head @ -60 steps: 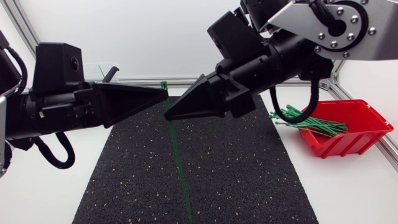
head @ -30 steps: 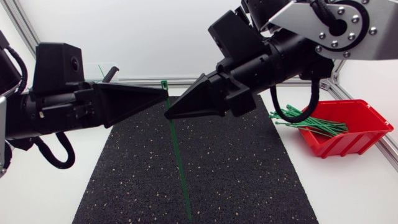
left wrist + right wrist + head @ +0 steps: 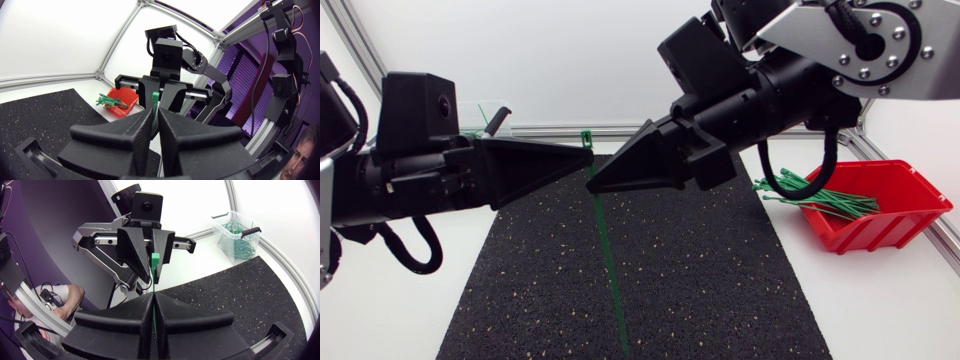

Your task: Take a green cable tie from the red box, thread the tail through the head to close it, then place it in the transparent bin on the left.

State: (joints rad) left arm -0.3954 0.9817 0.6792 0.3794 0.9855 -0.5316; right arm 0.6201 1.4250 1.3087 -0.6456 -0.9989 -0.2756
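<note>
A green cable tie (image 3: 605, 250) hangs straight above the black mat, its head (image 3: 586, 138) uppermost and its tail reaching toward the front edge. My left gripper (image 3: 586, 151) is shut on the tie just below the head. In the left wrist view the head (image 3: 155, 98) sticks out past that gripper (image 3: 155, 114). My right gripper (image 3: 592, 186) is shut on the strap a little lower, its tip facing the left one. From the right gripper (image 3: 152, 298) the strap rises to the head (image 3: 155, 258). The red box (image 3: 885, 210) holds several green ties (image 3: 820, 198).
The transparent bin (image 3: 239, 239), with green ties inside, stands at the back left; in the head view the bin (image 3: 485, 118) is mostly hidden behind my left arm. A black speckled mat (image 3: 700, 280) covers the table's middle. An aluminium frame rail runs along the back.
Both grippers and the tie's head have drifted very slightly to the right. Both grips are the same as before.
</note>
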